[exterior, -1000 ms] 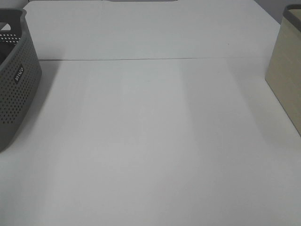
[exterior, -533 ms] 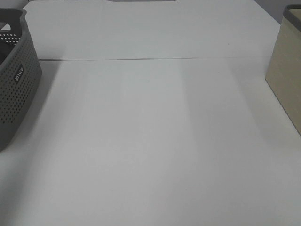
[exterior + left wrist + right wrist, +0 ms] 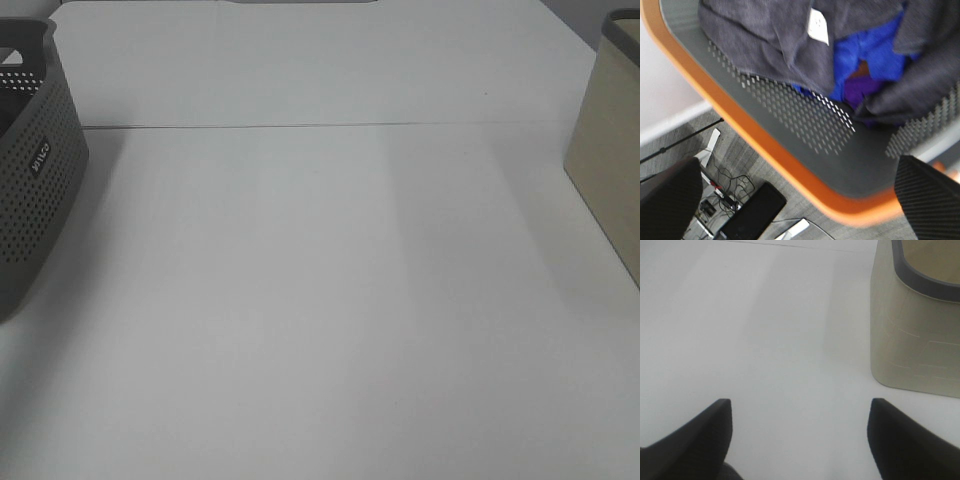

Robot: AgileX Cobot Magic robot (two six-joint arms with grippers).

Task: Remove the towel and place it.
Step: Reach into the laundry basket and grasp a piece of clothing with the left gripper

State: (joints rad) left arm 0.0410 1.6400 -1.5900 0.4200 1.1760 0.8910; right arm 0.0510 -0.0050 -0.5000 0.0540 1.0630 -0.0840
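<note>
The towel is dark charcoal-grey terry cloth with a small white tag. It lies bunched inside the grey perforated basket, partly over a blue cloth and a purple cloth. More dark grey cloth lies on the other side of the blue cloth. My left gripper is open and empty, above the basket's rim. My right gripper is open and empty above the white table. Neither gripper shows in the exterior high view, and the towel is hidden there.
The grey basket stands at the table's left edge. A beige bin stands at the right edge, and shows close to my right gripper in the right wrist view. Floor with cables and a black box lies beyond the basket.
</note>
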